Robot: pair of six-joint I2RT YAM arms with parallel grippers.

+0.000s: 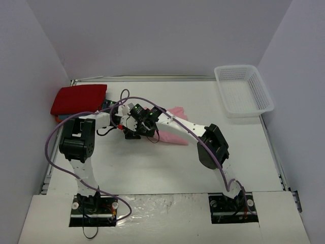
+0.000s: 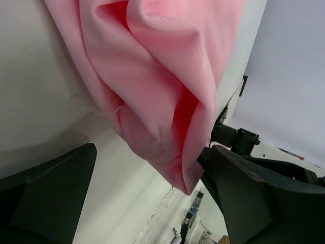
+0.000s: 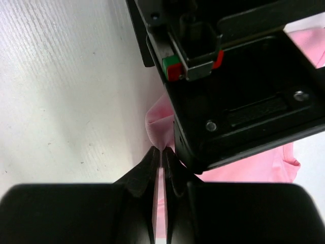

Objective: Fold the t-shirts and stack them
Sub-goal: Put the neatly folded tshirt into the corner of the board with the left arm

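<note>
Black jaws of the right gripper [image 3: 161, 155] are pinched together on a thin fold of the pink shirt [image 2: 152, 66], at its left edge. The left gripper [image 2: 150, 152] meets it at that same edge, fingers [image 2: 51, 193] spread wide, with bunched pink cloth hanging between them but nothing clamped. The pink shirt is crumpled, not yet a rectangle, and lies on the white table [image 1: 152, 168], partly under the right arm. The red shirt [image 1: 78, 99], folded, sits well to the left of and behind the pink shirt. The basket [image 1: 236, 67] stands behind the pink shirt, to its right.
</note>
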